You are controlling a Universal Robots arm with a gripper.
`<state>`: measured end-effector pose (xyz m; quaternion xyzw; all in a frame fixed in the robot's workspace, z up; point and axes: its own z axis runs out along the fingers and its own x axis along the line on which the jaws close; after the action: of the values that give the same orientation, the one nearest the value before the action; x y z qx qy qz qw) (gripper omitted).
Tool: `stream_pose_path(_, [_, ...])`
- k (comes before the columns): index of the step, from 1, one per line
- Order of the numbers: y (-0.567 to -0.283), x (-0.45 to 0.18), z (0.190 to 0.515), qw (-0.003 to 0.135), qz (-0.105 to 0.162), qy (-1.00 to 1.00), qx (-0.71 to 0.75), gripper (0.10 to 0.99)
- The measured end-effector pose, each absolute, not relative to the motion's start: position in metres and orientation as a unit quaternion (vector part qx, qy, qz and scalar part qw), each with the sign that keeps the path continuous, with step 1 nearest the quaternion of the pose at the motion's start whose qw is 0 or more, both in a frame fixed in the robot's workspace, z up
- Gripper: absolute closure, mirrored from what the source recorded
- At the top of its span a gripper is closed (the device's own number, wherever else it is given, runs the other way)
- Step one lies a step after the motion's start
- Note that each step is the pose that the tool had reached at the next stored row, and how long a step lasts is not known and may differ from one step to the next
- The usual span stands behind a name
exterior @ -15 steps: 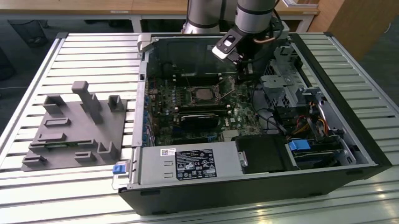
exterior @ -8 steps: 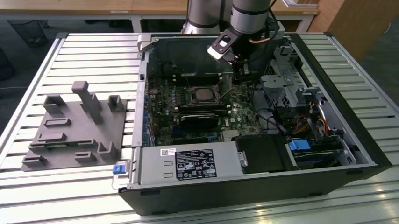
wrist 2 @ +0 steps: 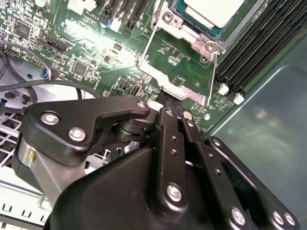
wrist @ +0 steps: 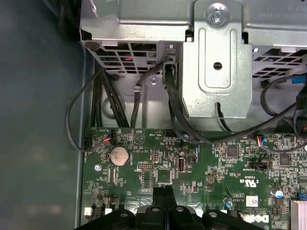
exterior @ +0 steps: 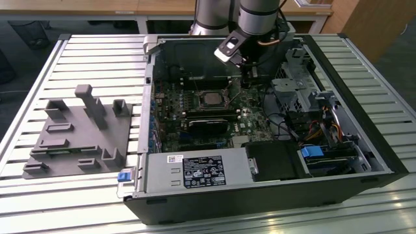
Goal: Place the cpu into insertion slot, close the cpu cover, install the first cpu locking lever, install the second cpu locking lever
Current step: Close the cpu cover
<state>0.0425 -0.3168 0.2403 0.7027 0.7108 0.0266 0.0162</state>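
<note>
The cpu [exterior: 211,99] [wrist 2: 211,9] lies flat in the insertion slot [wrist 2: 186,32] on the green motherboard inside the open computer case. The cpu cover [wrist 2: 171,80], a thin silver frame, stands tilted up from the slot, and the board shows through its window. My gripper [wrist 2: 165,101] [wrist: 165,189] [exterior: 245,80] is shut, with its black fingertips [wrist 2: 169,114] against the cover's free edge. The edge is not pinched between them. A thin wire lever [wrist 2: 212,76] runs along the cover's side.
Black memory slots [wrist 2: 259,43] run beside the socket. A black heatsink block [exterior: 208,124], the power supply [exterior: 195,170] and a metal drive cage [exterior: 293,92] [wrist: 218,57] with black cables [wrist: 103,100] crowd the case. A grey fixture block [exterior: 78,131] sits on the slatted table at the exterior view's left.
</note>
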Motion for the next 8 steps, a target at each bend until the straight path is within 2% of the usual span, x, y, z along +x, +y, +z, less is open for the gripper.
stream_pose_path(8, [-0.3168,0.0391,0.2403,0.016,0.027,0.711,0.703,0.98])
